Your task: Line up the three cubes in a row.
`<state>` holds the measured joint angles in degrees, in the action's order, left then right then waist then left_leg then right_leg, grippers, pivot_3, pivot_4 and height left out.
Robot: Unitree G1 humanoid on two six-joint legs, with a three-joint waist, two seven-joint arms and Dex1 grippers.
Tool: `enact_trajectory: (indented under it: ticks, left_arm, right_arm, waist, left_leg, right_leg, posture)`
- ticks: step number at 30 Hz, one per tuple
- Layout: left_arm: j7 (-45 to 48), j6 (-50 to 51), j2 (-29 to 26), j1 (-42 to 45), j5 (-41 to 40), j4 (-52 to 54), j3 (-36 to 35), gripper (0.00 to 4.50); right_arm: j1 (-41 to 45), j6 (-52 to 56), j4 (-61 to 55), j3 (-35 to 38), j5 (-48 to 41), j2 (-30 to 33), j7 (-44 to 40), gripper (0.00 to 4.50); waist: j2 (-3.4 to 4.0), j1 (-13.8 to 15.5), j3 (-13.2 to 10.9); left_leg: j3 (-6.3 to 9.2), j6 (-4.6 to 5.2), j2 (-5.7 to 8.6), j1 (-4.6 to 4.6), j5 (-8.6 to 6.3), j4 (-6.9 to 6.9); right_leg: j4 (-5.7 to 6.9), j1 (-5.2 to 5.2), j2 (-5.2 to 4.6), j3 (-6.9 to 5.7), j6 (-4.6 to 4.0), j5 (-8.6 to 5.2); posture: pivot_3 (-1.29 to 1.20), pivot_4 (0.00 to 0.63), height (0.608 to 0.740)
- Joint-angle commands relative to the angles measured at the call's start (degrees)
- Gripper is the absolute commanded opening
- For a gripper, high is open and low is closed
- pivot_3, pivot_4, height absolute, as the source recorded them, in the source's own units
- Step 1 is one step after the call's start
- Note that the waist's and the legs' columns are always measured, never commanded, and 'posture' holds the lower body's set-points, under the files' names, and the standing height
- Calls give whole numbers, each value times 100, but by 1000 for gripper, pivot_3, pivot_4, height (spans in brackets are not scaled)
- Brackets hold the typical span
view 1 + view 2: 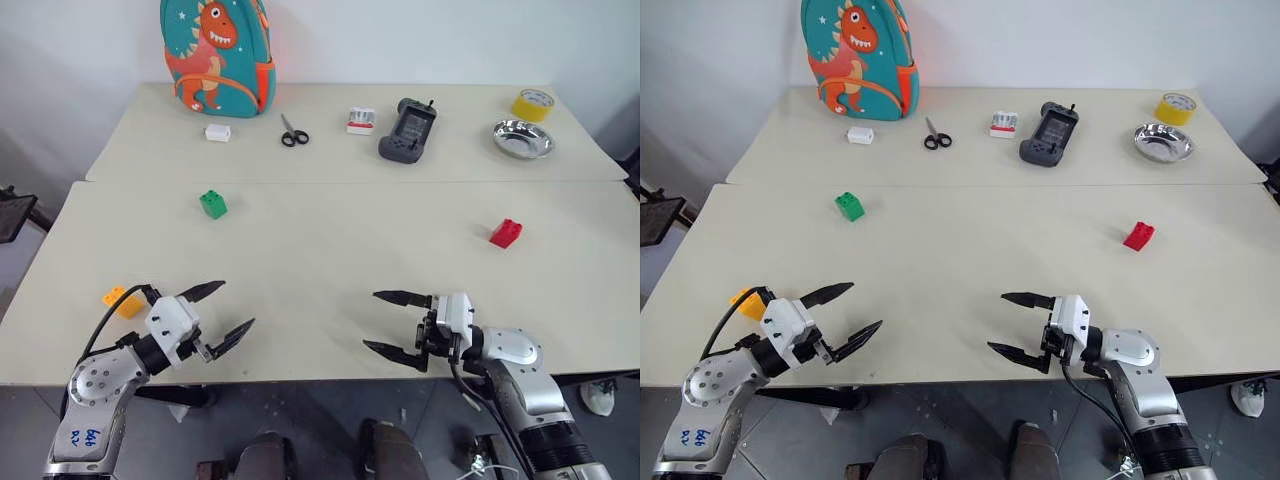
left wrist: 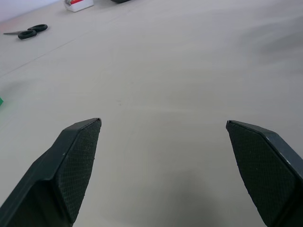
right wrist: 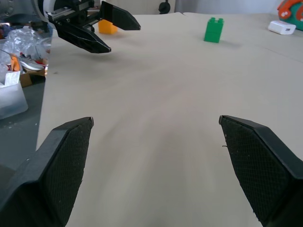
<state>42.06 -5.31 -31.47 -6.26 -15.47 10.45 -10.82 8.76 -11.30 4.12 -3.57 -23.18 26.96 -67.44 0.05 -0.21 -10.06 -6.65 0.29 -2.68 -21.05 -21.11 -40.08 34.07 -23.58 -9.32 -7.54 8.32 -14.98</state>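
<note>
Both spread wide and empty above the surface (image 1: 320, 260): left pincer (image 1: 228, 312), right pincer (image 1: 393, 324). Scattered well apart: green cube (image 1: 212, 204), red cube (image 1: 505, 233), yellow-orange cube (image 1: 122, 300).

Bright, even, diffuse light; soft faint shadows on desk (image 1: 330, 250) under each tool. Mild glare on steel bowl (image 1: 522, 139). Head views sharp throughout. Wrist views: near black fingers (image 2: 75, 165) slightly soft, far background reasonably clear

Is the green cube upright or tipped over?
Upright. The green cube stands on the table with its studs pointing up, as the right wrist view shows.
</note>
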Motion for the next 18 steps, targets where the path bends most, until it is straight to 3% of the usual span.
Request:
enact_trajectory:
  ticks: [1,8,12,15,18]
  left_arm:
    - [65,3,12,23,-279,116,-113,4497]
    - [274,802,36,186,-1195,517,-112,4497]
    - [398,655,203,666,-913,486,427,4497]
    - [657,669,200,1054,-627,375,968,4497]
    - [690,730,265,1229,-509,286,1258,4497]
  right_arm:
    - [114,-213,-5,80,-49,-127,35,4500]
    - [-259,108,-713,753,-437,-85,734,4500]
    - [-1149,293,-1243,2255,-735,127,1740,4500]
    - [-1637,208,-933,3345,-708,95,2574,4500]
    - [-1855,19,-365,3797,-477,56,2956,4500]
  waist:
    - [0,0,0]
    - [0,52,0]
    - [1,166,0]
    - [1,181,1]
    - [2,124,5]
  left_leg:
    - [0,0,0,0,0,0]
    - [5,0,0,-3,0,-1]
    - [5,0,2,-5,0,-1]
    - [-1,1,6,-6,-1,-3]
    - [-8,1,6,1,-1,1]
  right_leg:
    - [0,0,0,0,0,0]
    - [1,0,-1,0,1,0]
    - [-3,2,-1,-1,1,0]
    - [-11,5,-1,2,1,1]
    - [-11,5,2,6,1,0]
  posture:
    - [0,150,740]
    - [0,150,740]
    - [0,150,740]
    - [0,150,740]
    - [0,150,740]
